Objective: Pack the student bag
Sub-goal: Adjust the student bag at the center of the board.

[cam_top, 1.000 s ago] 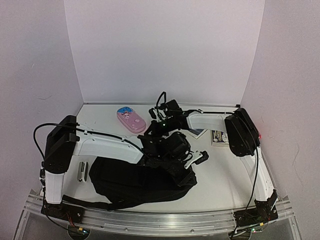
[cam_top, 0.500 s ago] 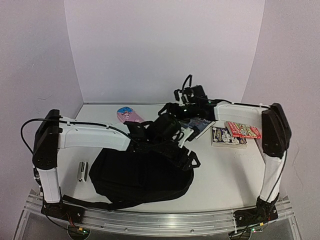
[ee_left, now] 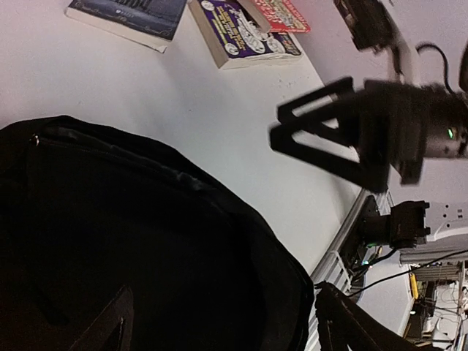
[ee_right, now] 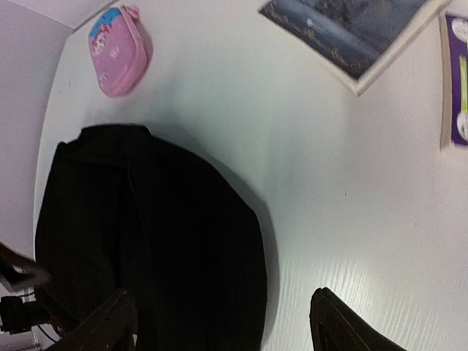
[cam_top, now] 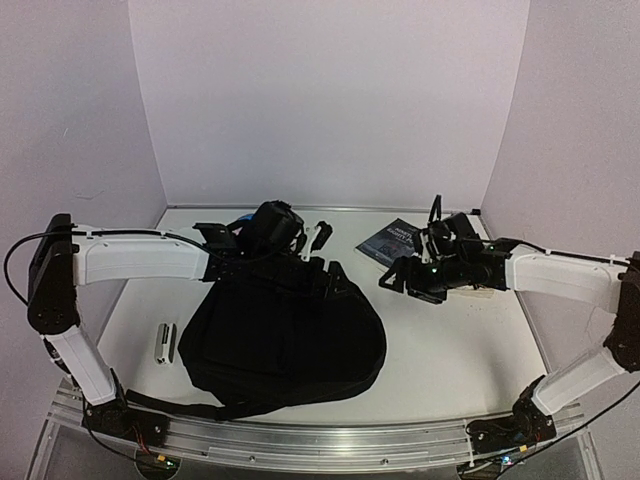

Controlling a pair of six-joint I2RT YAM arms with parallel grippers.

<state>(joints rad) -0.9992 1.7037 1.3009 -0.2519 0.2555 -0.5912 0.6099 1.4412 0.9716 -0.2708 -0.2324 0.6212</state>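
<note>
Hovering over the student bag (cam_top: 285,340) far edge, left pincer (ee_left: 223,292), right pincer (ee_right: 223,296) just beside it, both spread wide, empty

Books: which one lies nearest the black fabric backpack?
The flat dark blue book; the purple-covered book and red-covered book lie farther from the black backpack.
</note>
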